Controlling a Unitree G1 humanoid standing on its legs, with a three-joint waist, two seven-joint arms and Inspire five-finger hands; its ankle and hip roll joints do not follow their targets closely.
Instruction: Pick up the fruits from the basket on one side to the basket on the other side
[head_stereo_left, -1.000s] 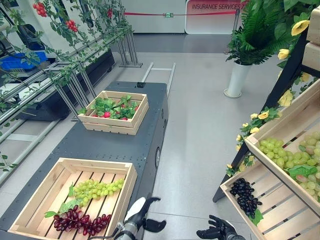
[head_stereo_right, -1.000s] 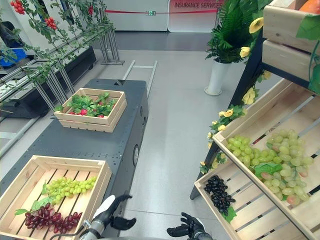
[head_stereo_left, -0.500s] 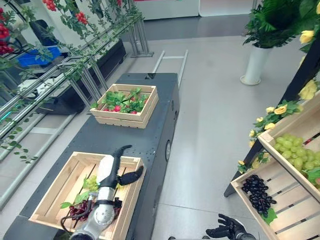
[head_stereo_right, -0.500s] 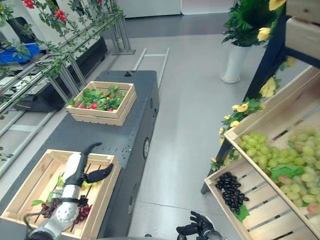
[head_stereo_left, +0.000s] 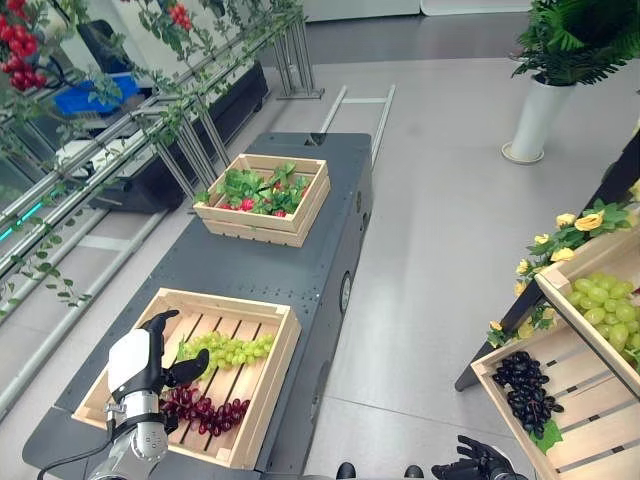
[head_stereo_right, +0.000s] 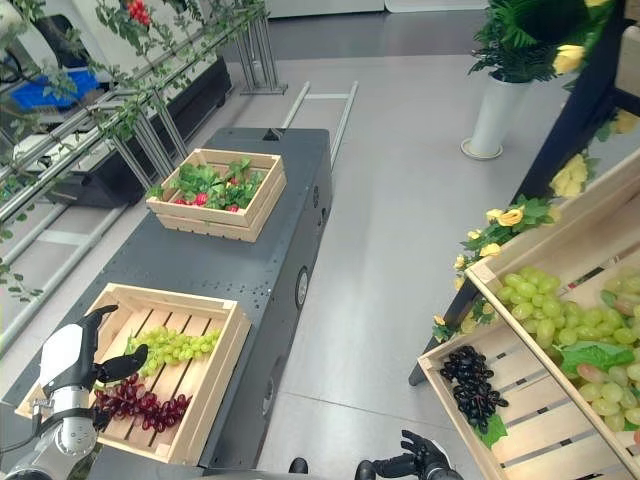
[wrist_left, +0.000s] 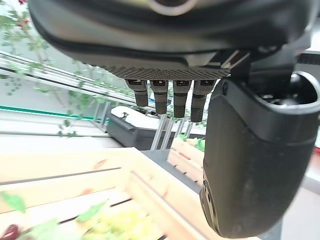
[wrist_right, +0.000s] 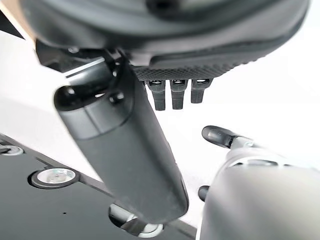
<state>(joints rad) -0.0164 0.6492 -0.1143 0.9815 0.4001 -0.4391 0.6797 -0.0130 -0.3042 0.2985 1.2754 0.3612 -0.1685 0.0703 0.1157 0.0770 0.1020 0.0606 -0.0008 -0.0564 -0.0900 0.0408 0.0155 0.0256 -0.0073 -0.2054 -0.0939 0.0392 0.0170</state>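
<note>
Two grape bunches lie in the near crate (head_stereo_left: 270, 400) on the dark surface (head_stereo_left: 300, 270): green grapes (head_stereo_left: 228, 350) across the middle slats, red grapes (head_stereo_left: 200, 411) nearer the robot, just beside them and maybe touching. A leaf (head_stereo_right: 112, 366) sits at the left end of the bunches. A far crate (head_stereo_left: 300, 215) with leafy greens and small red fruit stands further along the same surface, well apart. To the right, across the floor, slanted rack crates (head_stereo_right: 520, 440) hold black grapes (head_stereo_right: 470, 385) and more green grapes (head_stereo_right: 545, 315); that looks like the likely drop side, though I cannot be sure.

Left hand (head_stereo_left: 140, 362) hovers over the left part of the near crate, above the red grapes, fingers straight and spread, thumb out, holding nothing. Left wrist view shows fingers (wrist_left: 167, 97) extended over the wood and a blur of green fruit. Right hand (head_stereo_right: 420, 465) hangs at about table-top height, loosely relaxed, empty.

Handling guess: bunches look light, lumpy, soft-skinned, a bit slick. Single grapes could pop off or crush under a hard squeeze. Best hold is probably a wide cradle round the thick middle of a bunch, or near the stem end, which I cannot make out. Bunch will droop, so lift clear of the crate wall.
</note>
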